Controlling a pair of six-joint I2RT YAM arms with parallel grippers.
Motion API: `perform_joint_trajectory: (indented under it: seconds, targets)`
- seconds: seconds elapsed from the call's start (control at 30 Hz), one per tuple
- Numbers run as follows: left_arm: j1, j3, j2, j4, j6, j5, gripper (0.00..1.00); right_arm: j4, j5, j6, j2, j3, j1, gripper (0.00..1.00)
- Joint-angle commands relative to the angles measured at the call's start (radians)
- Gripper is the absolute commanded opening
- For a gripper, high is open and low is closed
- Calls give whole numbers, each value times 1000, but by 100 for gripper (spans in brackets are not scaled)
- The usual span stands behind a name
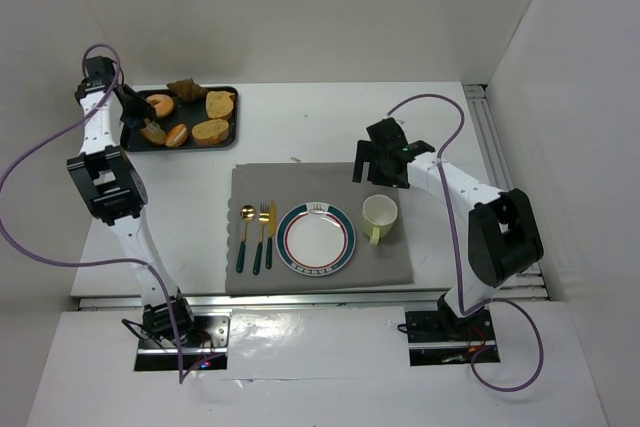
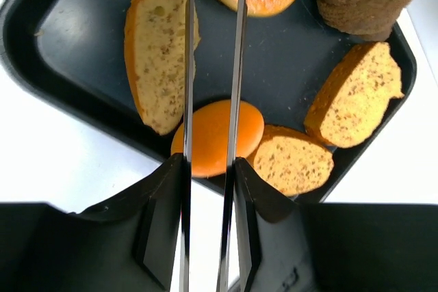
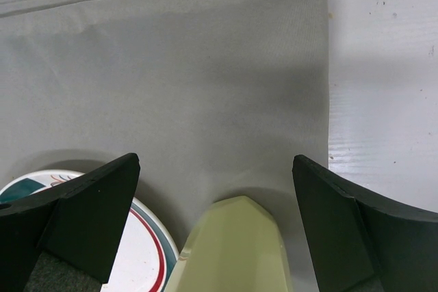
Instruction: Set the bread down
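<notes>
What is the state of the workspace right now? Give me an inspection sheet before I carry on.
Surface: white table, grey placemat laid flat on it.
Job's things: bread pieces on the black tray at far left; plate on the placemat, bare.
Clutter: spoon, fork and knife left of the plate; cup right of it.
Grippers: left gripper over the tray, thin fingers narrowly apart above the orange bun, nothing seen clamped; right gripper open wide above the cup.
Cables: left purple cable and right purple cable loop along the arms, off the placemat.
Surroundings: white walls on three sides; metal rail along the right edge.
</notes>
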Motion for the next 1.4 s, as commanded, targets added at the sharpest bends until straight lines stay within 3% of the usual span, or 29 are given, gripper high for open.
perform_joint_trajectory:
  seconds: [0.0, 0.17, 0.47, 0.7, 0.8, 1.03, 1.37]
  targets:
    - [13, -7, -162, 41, -1, -14, 14, 29, -3, 10, 0, 44, -6, 100]
    - [13, -65, -261, 41, 22, -14, 0, 29, -3, 10, -20, 44, -6, 100]
    - [-1, -282, -487, 41, 112, 82, 0, 29, 6, 10, -71, 24, -6, 100]
    - [-278, -571, -761, 55, 247, 128, 0, -12, 70, -8, -155, 27, -6, 100]
    - [-433, -701, -865, 55, 256, 190, 0, -25, 112, -17, -206, 27, -6, 100]
    - [-827, -975, -1030, 46, 238, 158, 0, -35, 195, -26, -342, 27, -16, 100]
    - [-1115, -1017, -1088, -31, 218, 59, 0, -67, 204, -36, -367, 36, -34, 100]
